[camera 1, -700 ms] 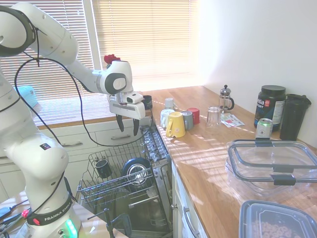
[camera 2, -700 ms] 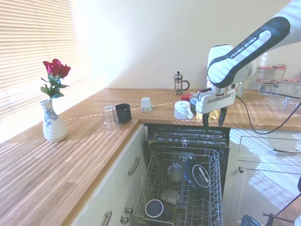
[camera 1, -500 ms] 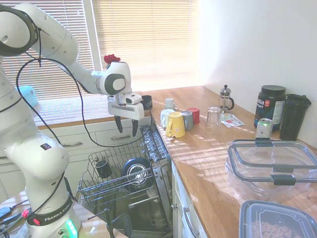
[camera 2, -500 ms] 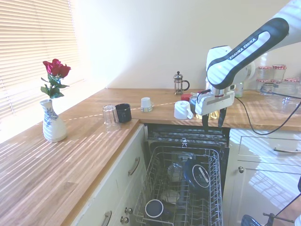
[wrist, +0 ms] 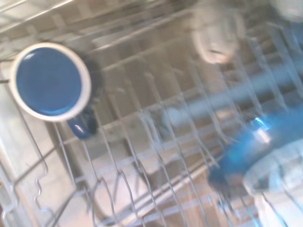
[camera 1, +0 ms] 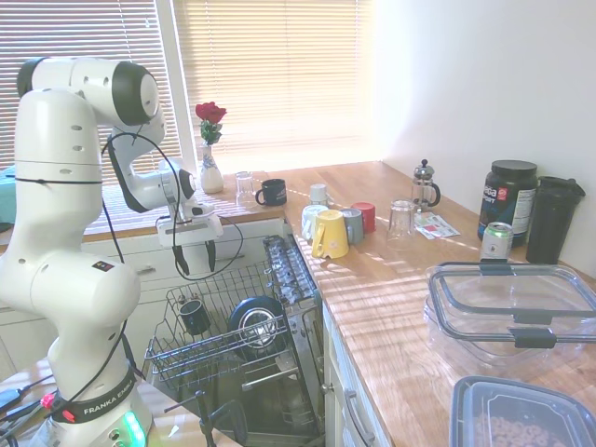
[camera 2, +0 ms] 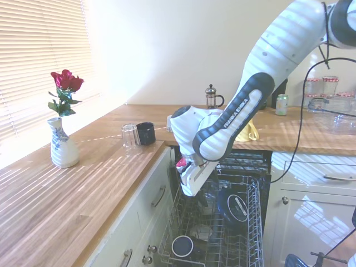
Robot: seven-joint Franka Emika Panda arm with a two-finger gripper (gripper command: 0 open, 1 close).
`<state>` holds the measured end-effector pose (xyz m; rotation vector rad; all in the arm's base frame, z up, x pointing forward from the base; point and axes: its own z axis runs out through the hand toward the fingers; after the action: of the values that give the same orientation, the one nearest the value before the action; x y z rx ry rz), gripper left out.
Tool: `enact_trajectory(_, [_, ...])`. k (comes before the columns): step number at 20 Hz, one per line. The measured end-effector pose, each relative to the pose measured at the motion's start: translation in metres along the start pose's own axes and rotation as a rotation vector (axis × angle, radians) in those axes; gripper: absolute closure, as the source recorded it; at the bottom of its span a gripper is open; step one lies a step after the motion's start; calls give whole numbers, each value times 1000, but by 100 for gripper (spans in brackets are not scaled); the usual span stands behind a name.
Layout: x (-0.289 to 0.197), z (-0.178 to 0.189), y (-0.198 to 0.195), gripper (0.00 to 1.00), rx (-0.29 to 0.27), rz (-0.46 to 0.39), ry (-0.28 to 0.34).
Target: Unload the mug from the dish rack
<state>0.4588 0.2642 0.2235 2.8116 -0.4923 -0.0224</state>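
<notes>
Sunlit through slatted blinds, the kitchen has a long wooden worktop (camera 1: 391,279) with warm grain, set above white cabinet fronts. At the left of the first exterior view the glossy white arm bends down, and the gripper (camera 1: 194,262) hangs above the dish rack (camera 1: 219,346), its two dark fingers pointing down with a wide gap between them and nothing held. The dish rack is a rectangular basket of thin grey wire with upright tines, pulled out from the open dishwasher. The mug (camera 1: 194,316) stands in the rack near its left wall, below the gripper and apart from it; it is small, round and nearly black with a pale rim, and in the wrist view its upturned base looks deep blue. Just beside it to the right sits a round dark bowl (camera 1: 256,322) with a shiny centre. Further right, on the worktop, stand a yellow mug (camera 1: 330,234), a glass French press (camera 1: 425,186) and a clear plastic container (camera 1: 510,317).
</notes>
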Motion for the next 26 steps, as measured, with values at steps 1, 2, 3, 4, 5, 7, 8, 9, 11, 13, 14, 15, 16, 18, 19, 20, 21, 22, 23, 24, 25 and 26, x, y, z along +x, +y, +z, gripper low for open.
enact_trajectory(1, [-2,16,-16,0,-22,-44,7])
enact_trajectory(2, [-6,34,-33,0,-42,-88,17])
enact_trajectory(3, [-10,50,-49,0,-56,-130,31])
enact_trajectory(4, [-14,66,-63,0,-68,-166,46])
enact_trajectory(5, [-18,79,-74,0,-76,-193,59])
enact_trajectory(7, [-24,97,-85,0,-83,-219,76])
enact_trajectory(8, [-25,103,-87,0,-79,-227,82])
enact_trajectory(9, [-25,108,-87,0,-73,-235,87])
enact_trajectory(11, [-23,120,-86,0,-50,-260,87])
enact_trajectory(13, [-21,137,-86,0,-22,-289,88])
enact_trajectory(14, [-20,146,-85,0,-9,-294,88])
enact_trajectory(15, [-20,155,-85,0,4,-304,86])
enact_trajectory(16, [-20,162,-85,0,16,-310,86])
enact_trajectory(18, [-18,175,-85,0,39,-315,88])
enact_trajectory(19, [-18,181,-86,0,46,-317,88])
enact_trajectory(20, [-17,185,-86,0,51,-320,89])
enact_trajectory(21, [-15,187,-86,0,55,-323,92])
enact_trajectory(22, [-14,189,-86,100,54,-323,95])
enact_trajectory(23, [-13,190,-87,100,56,-324,99])
enact_trajectory(24, [-12,190,-89,100,61,-330,105])
enact_trajectory(25, [-11,191,-91,100,63,-334,107])
enact_trajectory(26, [-10,192,-93,100,64,-338,106])
